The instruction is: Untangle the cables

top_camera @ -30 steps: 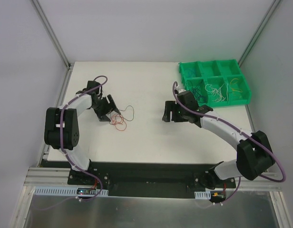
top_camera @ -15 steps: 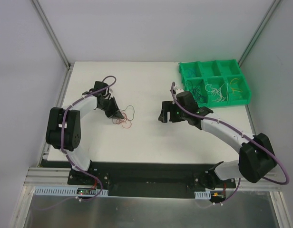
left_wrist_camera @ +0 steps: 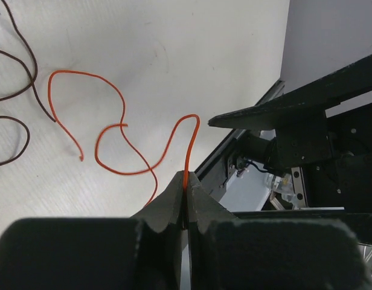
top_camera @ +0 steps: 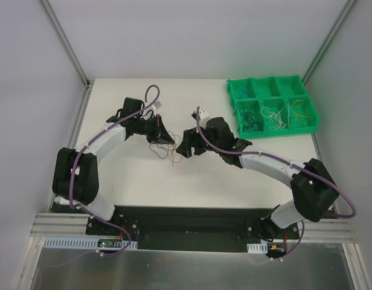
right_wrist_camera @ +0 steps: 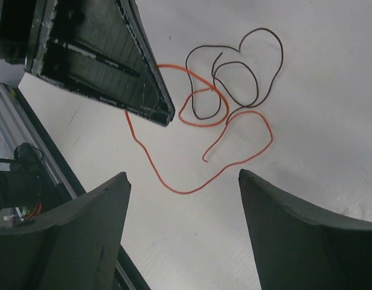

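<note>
Left wrist view: left gripper pinched shut on orange wire, rest looped over white table. Right gripper gaping above tangle with dark wire. Probably next: grab dark loop, ease apart.

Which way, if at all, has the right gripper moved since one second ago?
Yes. The right gripper moved left in the top view, farther from the green bin and closer to the cables.
</note>
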You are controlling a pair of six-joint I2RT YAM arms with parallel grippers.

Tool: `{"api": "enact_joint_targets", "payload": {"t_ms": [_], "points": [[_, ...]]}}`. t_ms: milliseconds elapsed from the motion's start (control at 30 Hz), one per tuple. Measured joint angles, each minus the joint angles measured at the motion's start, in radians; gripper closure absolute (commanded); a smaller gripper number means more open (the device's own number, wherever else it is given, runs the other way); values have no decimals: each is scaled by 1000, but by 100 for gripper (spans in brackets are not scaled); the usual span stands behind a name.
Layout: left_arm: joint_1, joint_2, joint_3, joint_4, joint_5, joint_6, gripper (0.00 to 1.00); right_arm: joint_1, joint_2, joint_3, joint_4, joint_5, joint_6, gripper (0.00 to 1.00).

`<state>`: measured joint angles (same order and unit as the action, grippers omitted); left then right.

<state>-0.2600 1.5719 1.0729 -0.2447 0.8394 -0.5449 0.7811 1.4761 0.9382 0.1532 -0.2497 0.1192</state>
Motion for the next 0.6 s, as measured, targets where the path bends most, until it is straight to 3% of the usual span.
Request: {"api": "enact_joint_targets", "payload": {"t_ms": [400,467,600], "points": [[0,-42,0,28,71,-41,100,90,197,85,132,-9,29,32],[5,-49,0,31,75,-43,100,104,209,89,142,-10,30,43],[13,-54,0,32,78,-45,99,122,220,95,156,-1,35,89]]}}
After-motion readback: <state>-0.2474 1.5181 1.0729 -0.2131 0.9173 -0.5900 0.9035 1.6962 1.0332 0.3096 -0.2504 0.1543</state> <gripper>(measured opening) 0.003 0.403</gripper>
